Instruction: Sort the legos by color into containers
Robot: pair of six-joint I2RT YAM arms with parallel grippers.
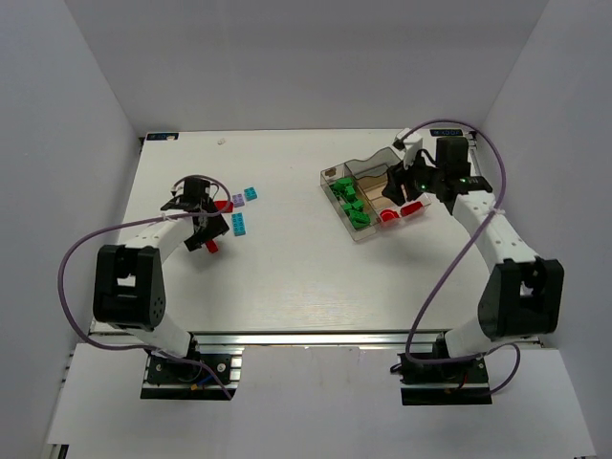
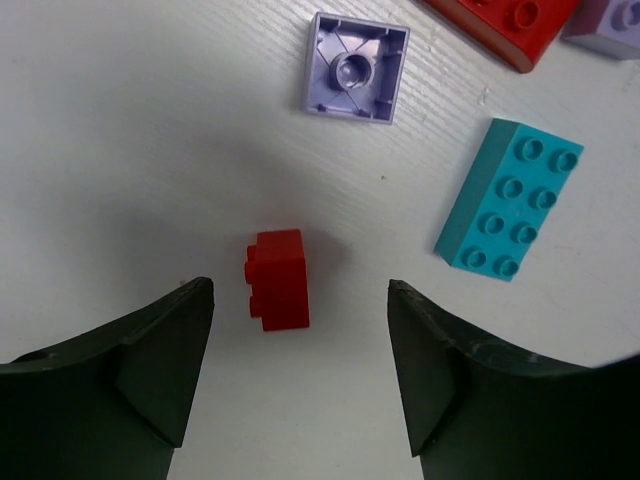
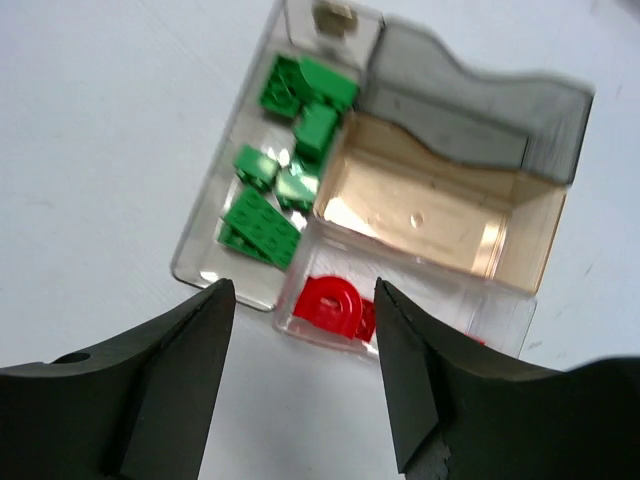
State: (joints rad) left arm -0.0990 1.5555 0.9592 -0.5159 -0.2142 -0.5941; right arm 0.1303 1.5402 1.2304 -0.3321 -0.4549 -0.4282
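White walls close in a white bench point(image 1: 287, 277) on three sides, and toward its far right stands the clear, brownish tray point(image 1: 371, 164). The long narrow section along the tray's left side holds a heap of green bricks point(image 1: 351, 203). The oblong compartment along the tray's near side holds red pieces point(image 1: 394, 215), one of them round with a ring on its face in the right wrist view. The middle compartment beside the green bricks shows a bare brownish floor, and the grey-tinted section at the tray's far end is too blurred to read. Well to the left of the tray, more bricks lie loose on the bench: a cyan brick point(image 1: 251, 194) farthest back, a lilac brick point(image 1: 226, 204) just left of it, a second cyan brick point(image 1: 239, 225) nearer, and a small red brick point(image 1: 215, 246) nearest of all. In the left wrist view the small red brick point(image 2: 277, 278) lies on its side, studs facing left, between the left jaws, which stand wide apart and touch nothing. Ahead of it sit an upturned lilac piece point(image 2: 355, 68) and an eight-stud cyan block point(image 2: 510, 212). The left arm point(image 1: 158, 239) reaches over this group. The right arm point(image 1: 497, 234) hangs above the tray's near right side, the right jaws spread wide and empty, framing the red compartment below.
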